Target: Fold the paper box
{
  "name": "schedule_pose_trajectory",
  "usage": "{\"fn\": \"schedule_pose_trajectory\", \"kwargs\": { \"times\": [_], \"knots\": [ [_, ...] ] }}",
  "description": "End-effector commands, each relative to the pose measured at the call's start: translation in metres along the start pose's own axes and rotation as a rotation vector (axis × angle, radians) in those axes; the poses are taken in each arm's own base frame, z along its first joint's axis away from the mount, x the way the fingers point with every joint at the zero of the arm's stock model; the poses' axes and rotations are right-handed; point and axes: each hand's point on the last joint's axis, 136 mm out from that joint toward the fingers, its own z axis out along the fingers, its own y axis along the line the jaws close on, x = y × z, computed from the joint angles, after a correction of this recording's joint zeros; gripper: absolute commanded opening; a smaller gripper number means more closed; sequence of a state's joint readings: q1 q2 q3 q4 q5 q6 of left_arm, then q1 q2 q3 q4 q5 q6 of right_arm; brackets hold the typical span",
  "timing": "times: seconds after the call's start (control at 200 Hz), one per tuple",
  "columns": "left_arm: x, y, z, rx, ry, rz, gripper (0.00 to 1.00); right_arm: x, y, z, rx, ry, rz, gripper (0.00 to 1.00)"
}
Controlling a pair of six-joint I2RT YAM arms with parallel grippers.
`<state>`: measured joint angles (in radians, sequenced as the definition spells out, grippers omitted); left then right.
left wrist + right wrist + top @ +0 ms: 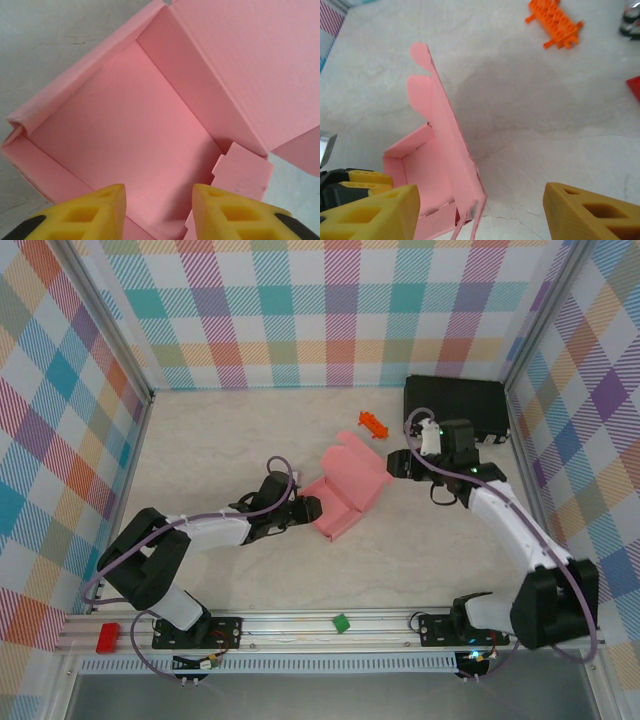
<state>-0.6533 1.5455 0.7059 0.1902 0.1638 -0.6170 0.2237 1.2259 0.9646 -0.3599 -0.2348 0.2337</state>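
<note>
Both arms reach inward, bent low. The left pincer (157, 195) stands with jaws parted; the right pincer (481, 195) is spread wider, gripping nothing.

Cannot follow the paper box (150, 140) past the top and right edges of the left wrist view; cannot see its near wall, hidden behind the yellow fingers (117, 205) of the left gripper (157, 190), themselves cut by the bottom edge; from the right wrist, find the right gripper (481, 192) cut by the lower edge, the box bottom too; cannot name the red corner (635, 87) at the right edge, nor the blurred grey thing (631, 22) above it; from the top, cannot name the small green bit (341, 622) on the rail (260, 628).
</note>
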Motion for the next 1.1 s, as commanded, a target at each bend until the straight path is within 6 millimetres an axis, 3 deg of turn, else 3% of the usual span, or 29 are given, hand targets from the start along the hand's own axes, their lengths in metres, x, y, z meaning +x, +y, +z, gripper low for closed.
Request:
{"fn": "schedule_pose_trajectory", "kwargs": {
  "times": [0.0, 0.105, 0.235, 0.33, 0.42, 0.6, 0.75, 1.095],
  "knots": [
    [-0.032, -0.032, -0.026, 0.037, -0.075, 0.05, 0.47, 0.0, -0.018, -0.014, 0.126, -0.051, 0.081, 0.66],
    [-0.058, -0.029, -0.048, -0.043, -0.151, 0.088, 0.54, 0.024, -0.04, -0.02, 0.236, -0.025, 0.185, 0.65],
    [-0.091, 0.017, -0.067, -0.262, -0.232, 0.049, 0.54, 0.069, -0.053, -0.01, 0.253, 0.036, 0.352, 0.51],
    [-0.106, 0.054, -0.062, -0.34, -0.235, -0.013, 0.5, 0.101, -0.053, 0.004, 0.2, 0.053, 0.454, 0.4],
    [-0.11, 0.071, -0.042, -0.339, -0.161, -0.034, 0.42, 0.124, -0.044, 0.017, 0.148, 0.07, 0.477, 0.33],
    [-0.094, 0.081, 0.003, -0.308, -0.03, -0.016, 0.3, 0.149, -0.019, 0.043, 0.087, 0.136, 0.448, 0.27],
    [-0.073, 0.081, 0.029, -0.249, 0.073, -0.029, 0.23, 0.153, 0.003, 0.07, 0.031, 0.178, 0.436, 0.25],
    [-0.019, 0.059, 0.022, -0.172, 0.179, -0.012, 0.19, 0.127, 0.021, 0.114, 0.014, 0.208, 0.346, 0.24]
  ]
}}
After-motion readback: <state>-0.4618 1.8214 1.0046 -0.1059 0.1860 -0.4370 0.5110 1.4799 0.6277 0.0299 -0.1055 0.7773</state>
